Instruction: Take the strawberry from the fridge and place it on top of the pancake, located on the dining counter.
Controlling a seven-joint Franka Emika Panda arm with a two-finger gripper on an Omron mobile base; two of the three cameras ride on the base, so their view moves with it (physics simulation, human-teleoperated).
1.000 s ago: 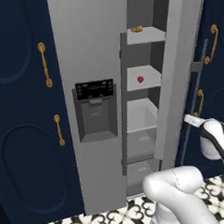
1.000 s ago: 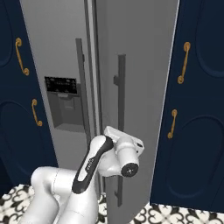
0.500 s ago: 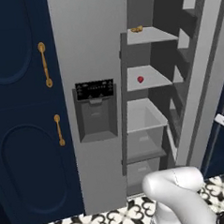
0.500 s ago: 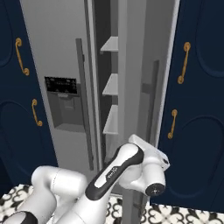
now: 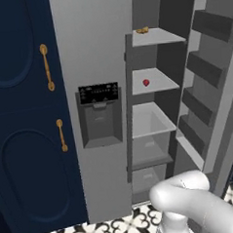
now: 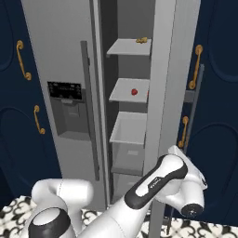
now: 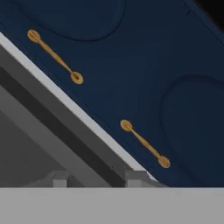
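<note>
The tall grey fridge (image 5: 90,51) (image 6: 56,46) has its right door (image 5: 209,83) (image 6: 169,69) swung wide open, showing pale shelves. The strawberry (image 5: 146,82) (image 6: 134,92), tiny and red, lies on the second shelf from the top. My wrist (image 6: 188,186) hangs low beside the open door's outer edge, well below and to the right of the berry. In the hand view my gripper (image 7: 97,178) is open, its tips facing the door's edge and navy cabinets, with nothing visible between them. The pancake and the dining counter are out of view.
A small golden-brown food item (image 5: 142,30) (image 6: 142,40) sits on the top shelf. A drawer bin (image 5: 148,124) lies under the strawberry's shelf. Navy cabinets with gold handles (image 5: 47,66) (image 6: 196,65) flank the fridge. The open door carries several bins (image 5: 203,69).
The fridge's right door has swung from ajar to wide open, baring the shelves. My hand has moved right and down along with the door's edge.
</note>
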